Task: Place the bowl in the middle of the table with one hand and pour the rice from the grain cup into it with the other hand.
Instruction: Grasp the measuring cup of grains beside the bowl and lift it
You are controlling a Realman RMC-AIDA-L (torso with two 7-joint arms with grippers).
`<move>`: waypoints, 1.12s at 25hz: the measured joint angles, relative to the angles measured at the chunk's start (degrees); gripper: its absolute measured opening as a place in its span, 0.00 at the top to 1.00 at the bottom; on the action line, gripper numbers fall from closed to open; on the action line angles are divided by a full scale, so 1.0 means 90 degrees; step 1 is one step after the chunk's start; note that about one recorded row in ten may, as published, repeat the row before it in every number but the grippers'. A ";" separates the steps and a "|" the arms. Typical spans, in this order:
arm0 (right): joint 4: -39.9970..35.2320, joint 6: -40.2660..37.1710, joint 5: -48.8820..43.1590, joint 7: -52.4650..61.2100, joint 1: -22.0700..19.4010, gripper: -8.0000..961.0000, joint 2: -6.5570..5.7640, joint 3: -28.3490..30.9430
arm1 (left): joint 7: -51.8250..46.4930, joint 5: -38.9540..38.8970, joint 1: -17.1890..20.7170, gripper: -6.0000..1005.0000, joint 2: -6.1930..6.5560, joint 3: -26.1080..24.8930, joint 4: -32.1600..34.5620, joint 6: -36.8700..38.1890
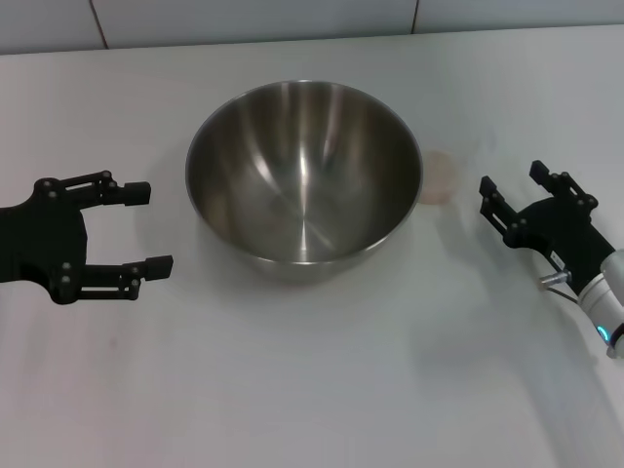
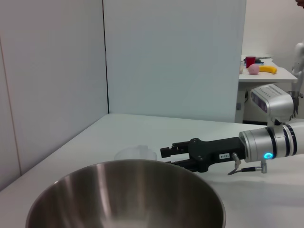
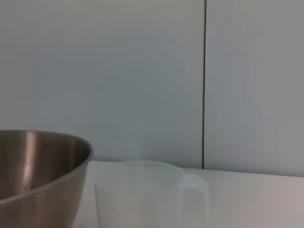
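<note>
With the bowl (image 1: pixel 304 171) already standing mid-table (image 1: pixel 312 390), the left gripper (image 1: pixel 146 229) hung beside it, jaws spread and empty. The right gripper (image 1: pixel 509 188), also spread, faced the grain cup (image 1: pixel 439 176) (just beside the bowl's rim); grasping it apparently came next.

Bowl (image 1: pixel 304 174) stands mid-table (image 1: pixel 312 390), broad and deep; it blocks any direct line between the two sides. Grain cup (image 1: pixel 439 176) stands just beside the bowl's right rim, with only a narrow gap seen between them in the right wrist view. Open table lies between the cup and the right gripper (image 1: pixel 521 196), whose fingers are spread apart; nothing stands in that lane. Left gripper (image 1: pixel 138 227), fingers wide apart, is set near the bowl's left side, bare table between. The near half of the table is unobstructed. A wall panel (image 2: pixel 171 57) closes off the far edge.
</note>
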 joint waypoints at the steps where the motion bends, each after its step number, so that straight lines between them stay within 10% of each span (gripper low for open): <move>1: -0.0001 0.0051 0.0000 0.0000 0.0030 0.29 0.0000 0.0003 | 0.0000 0.0000 0.0002 0.14 0.0000 0.0000 0.0000 -0.0001; 28: -0.0081 0.0415 -0.0002 0.0000 0.0536 0.29 -0.0020 0.0432 | 0.0037 0.0005 0.0009 0.14 -0.0039 0.0000 -0.0018 -0.0049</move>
